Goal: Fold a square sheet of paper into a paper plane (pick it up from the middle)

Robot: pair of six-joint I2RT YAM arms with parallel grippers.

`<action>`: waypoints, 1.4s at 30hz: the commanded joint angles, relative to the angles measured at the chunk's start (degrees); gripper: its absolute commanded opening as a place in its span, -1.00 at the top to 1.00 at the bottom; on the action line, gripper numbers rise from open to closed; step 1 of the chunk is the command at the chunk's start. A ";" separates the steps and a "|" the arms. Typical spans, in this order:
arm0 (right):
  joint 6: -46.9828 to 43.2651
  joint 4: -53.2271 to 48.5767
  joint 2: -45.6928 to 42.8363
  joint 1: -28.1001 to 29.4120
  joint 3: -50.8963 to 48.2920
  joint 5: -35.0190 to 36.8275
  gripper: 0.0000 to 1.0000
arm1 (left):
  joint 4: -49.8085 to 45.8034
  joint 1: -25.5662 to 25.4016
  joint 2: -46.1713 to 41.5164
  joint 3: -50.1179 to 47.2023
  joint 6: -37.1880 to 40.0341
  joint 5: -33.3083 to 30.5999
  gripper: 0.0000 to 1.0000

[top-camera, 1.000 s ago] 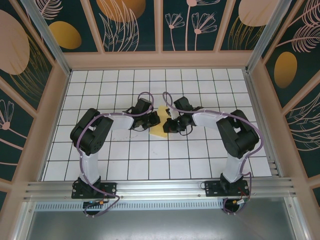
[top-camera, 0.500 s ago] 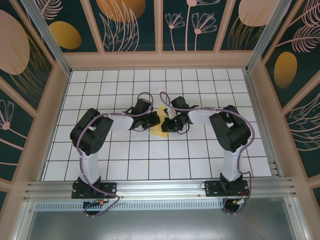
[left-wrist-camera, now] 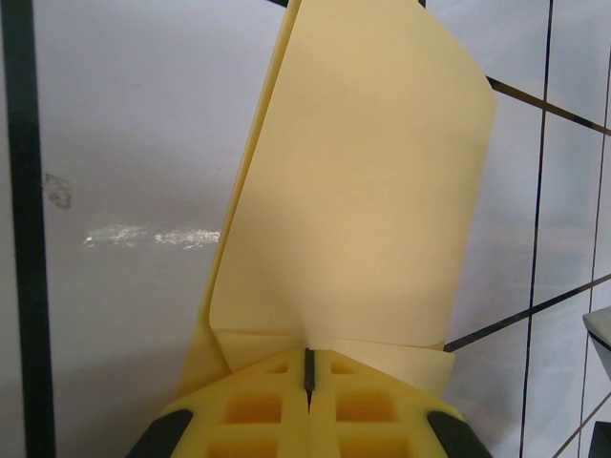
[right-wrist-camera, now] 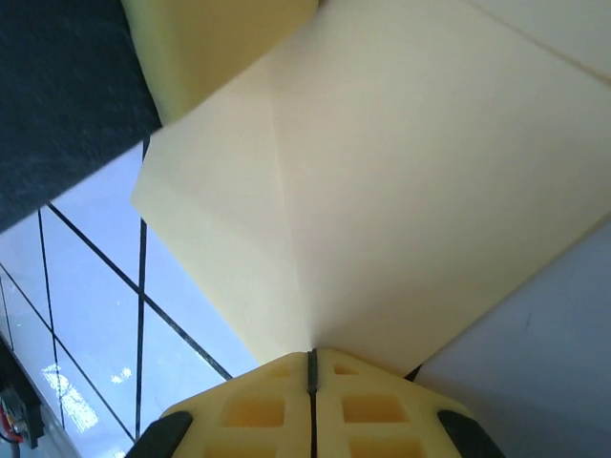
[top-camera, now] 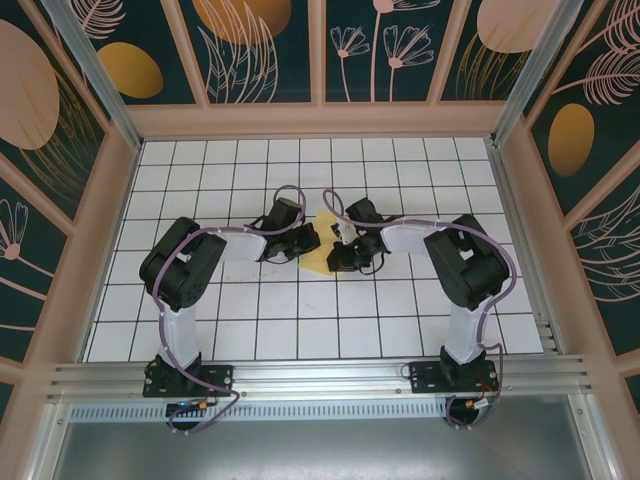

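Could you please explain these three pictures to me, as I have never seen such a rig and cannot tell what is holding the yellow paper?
These are two robot arms bolted at the near edge of a white gridded table. The overhead picture looks down from above and behind them, with the left arm on the left and the right arm on the right. The other two pictures come from a camera on each wrist. One looks along the left fingers, the other along the right fingers, and both pairs are yellow-padded. Both pairs are closed at one partly folded sheet of yellow paper, the left pinching it and the right pressing on top of it, between the two arms.
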 commanded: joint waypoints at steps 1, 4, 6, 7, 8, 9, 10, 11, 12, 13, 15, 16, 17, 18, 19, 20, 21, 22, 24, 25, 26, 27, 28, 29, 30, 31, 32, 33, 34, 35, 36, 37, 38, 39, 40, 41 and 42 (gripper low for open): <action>-0.72 -3.13 -1.48 0.26 -0.91 -2.16 0.84 | -7.21 -0.25 2.48 -2.62 -0.43 -3.15 0.92; -0.53 -3.32 -1.62 0.08 -0.80 -2.81 0.84 | -7.14 -0.24 2.41 -2.77 -0.43 -3.06 0.92; -0.37 -3.25 -1.96 0.04 -0.73 -3.04 0.84 | -7.09 -0.25 2.42 -2.81 -0.47 -3.06 0.92; -0.24 -3.10 -2.23 -0.14 -0.63 -3.20 0.84 | -7.05 -0.17 2.41 -2.80 -0.43 -3.06 0.92; -0.05 -2.84 -2.41 -0.29 -0.56 -3.58 0.84 | -7.05 -0.25 2.42 -2.77 -0.46 -2.98 0.92; 0.23 -2.48 -2.70 -0.38 -0.47 -4.11 0.84 | -7.05 -0.25 2.45 -2.69 -0.38 -2.97 0.92; 0.38 -2.36 -2.90 -0.62 -0.37 -4.40 0.84 | -7.10 -0.25 2.34 -2.63 -0.36 -2.89 0.92; 0.45 -2.36 -3.01 -0.65 -0.20 -4.54 0.83 | -7.10 -0.24 2.38 -2.68 -0.42 -2.89 0.92; 0.43 -2.35 -3.18 -0.76 -0.10 -4.69 0.83 | -7.13 -0.25 2.38 -2.60 -0.43 -2.85 0.92; 0.43 -2.32 -3.21 -0.74 -0.08 -4.94 0.83 | -7.13 -0.24 2.31 -2.59 -0.43 -2.88 0.92; 0.34 -2.43 -3.10 -0.74 -0.25 -5.24 0.83 | -7.15 -0.25 2.27 -2.59 -0.27 -2.89 0.92; 0.25 -2.44 -3.00 -0.74 -0.43 -5.17 0.83 | -7.13 -0.20 2.31 -2.59 -0.26 -2.88 0.92; 0.26 -2.44 -2.96 -0.74 -0.65 -5.10 0.83 | -7.14 -0.24 2.39 -2.63 -0.29 -2.80 0.92; 0.27 -2.44 -2.75 -0.74 -0.95 -5.03 0.83 | -7.05 -0.25 2.40 -2.59 -0.29 -2.80 0.92; 0.26 -2.36 -2.63 -0.74 -1.19 -4.98 0.83 | -7.05 -0.20 2.36 -2.59 -0.26 -2.80 0.92; 0.25 -2.42 -2.47 -0.74 -1.38 -4.90 0.83 | -7.07 -0.25 2.41 -2.59 -0.25 -2.80 0.92; 0.25 -2.36 -2.20 -0.74 -1.71 -4.88 0.83 | -7.06 -0.23 2.41 -2.63 -0.29 -2.80 0.92; 0.26 -2.35 -2.01 -0.73 -1.96 -4.89 0.83 | -7.05 -0.24 2.41 -2.59 -0.26 -2.76 0.92; 0.18 -2.42 -1.52 -0.74 -2.50 -4.29 0.83 | -7.05 -0.25 2.36 -2.60 -0.34 -2.80 0.92; 0.17 -2.48 -1.30 -0.74 -2.70 -3.83 0.83 | -7.06 -0.25 2.30 -2.59 -0.30 -2.79 0.92; 0.10 -2.62 -0.82 -0.74 -2.84 -3.29 0.83 | -7.05 -0.22 2.36 -2.60 -0.40 -2.78 0.92; 0.08 -2.70 -0.31 -0.74 -2.94 -2.84 0.83 | -7.00 -0.21 2.38 -2.66 -0.38 -2.78 0.92; 0.08 -2.79 0.16 -0.74 -2.99 -2.72 0.83 | -6.96 -0.20 2.35 -2.67 -0.43 -2.79 0.92; 0.15 -2.87 0.70 -0.73 -3.00 -2.72 0.83 | -6.88 -0.23 2.37 -2.64 -0.47 -2.71 0.92; 0.21 -2.96 0.90 -0.74 -2.91 -2.79 0.83 | -6.87 -0.22 2.27 -2.76 -0.43 -2.71 0.92; 0.37 -2.74 0.61 -0.74 -2.77 -2.99 0.83 | -6.85 -0.25 2.32 -2.87 -0.43 -2.71 0.92; 0.57 -2.37 -0.26 -0.73 -2.52 -3.20 0.84 | -6.78 -0.25 2.31 -2.85 -0.43 -2.71 0.92; 0.80 -1.89 -1.68 -0.74 -2.12 -3.27 0.84 | -6.80 -0.25 2.23 -2.87 -0.43 -2.71 0.92; 1.15 -1.21 -3.03 -0.74 -1.81 -3.16 0.84 | -6.78 -0.23 2.23 -2.93 -0.43 -2.67 0.92; 1.68 -0.20 -4.69 -0.82 -1.52 -3.18 0.84 | -6.70 -0.19 2.12 -3.05 -0.46 -2.71 0.92; 2.19 0.88 -5.84 -0.95 -1.20 -3.26 0.84 | -6.61 -0.21 2.06 -3.03 -0.51 -2.65 0.92; 2.50 1.42 -6.48 -0.99 -0.95 -3.18 0.83 | -6.55 -0.25 1.99 -3.05 -0.52 -2.63 0.92; 2.92 1.90 -6.68 -1.04 -0.59 -3.00 0.83 | -6.56 -0.23 2.05 -3.05 -0.55 -2.62 0.92; 3.04 1.98 -6.21 -1.09 -0.14 -2.81 0.83 | -6.47 -0.25 2.01 -3.06 -0.52 -2.55 0.92; 3.06 1.88 -5.40 -1.09 0.30 -2.42 0.83 | -6.43 -0.25 2.03 -3.12 -0.52 -2.53 0.92; 3.19 1.60 -4.32 -1.09 0.81 -1.74 0.83 | -6.31 -0.25 2.04 -3.12 -0.52 -2.45 0.92; 3.32 1.52 -3.13 -1.09 1.19 -1.43 0.83 | -6.26 -0.21 2.05 -3.12 -0.53 -2.44 0.92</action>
